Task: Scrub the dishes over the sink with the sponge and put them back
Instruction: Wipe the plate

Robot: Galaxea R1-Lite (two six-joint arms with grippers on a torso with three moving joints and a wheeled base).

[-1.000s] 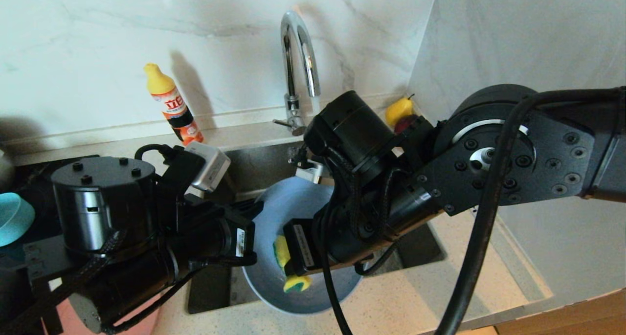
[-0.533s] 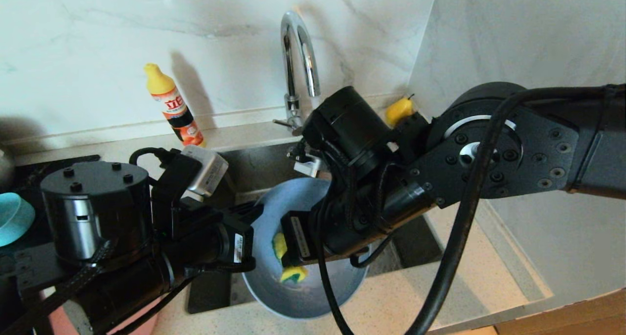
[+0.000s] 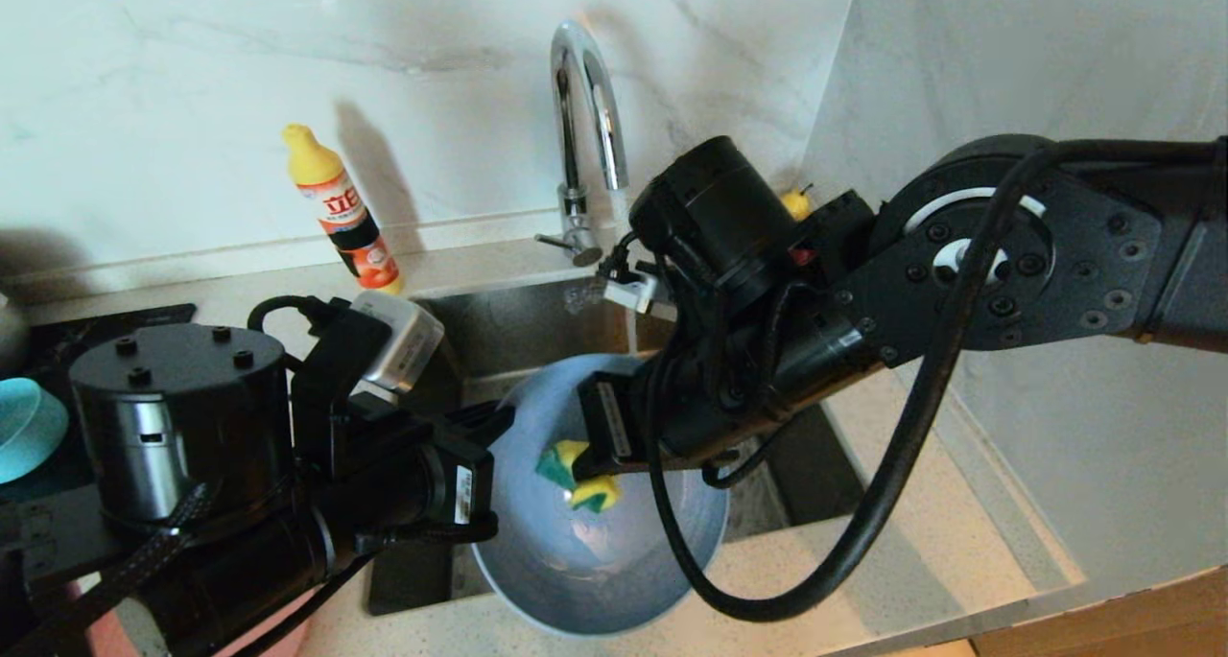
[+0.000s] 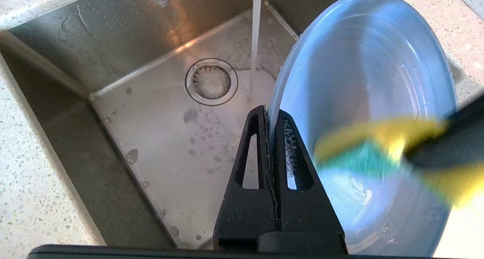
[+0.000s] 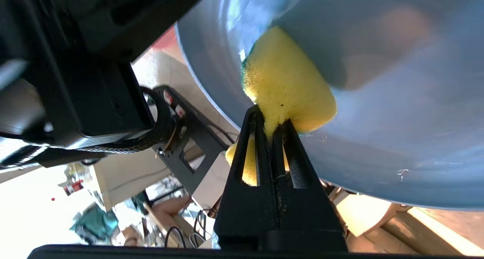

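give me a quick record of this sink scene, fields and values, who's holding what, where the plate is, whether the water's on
left gripper: shut on the rim of the grey-blue plate, holding it tilted over the sink
right gripper: shut on the sponge, pressing it against the plate's face
water: running from the faucet into the sink beside the plate
teal bowl: on the dark surface at far left
dish soap bottle: upright by the back wall
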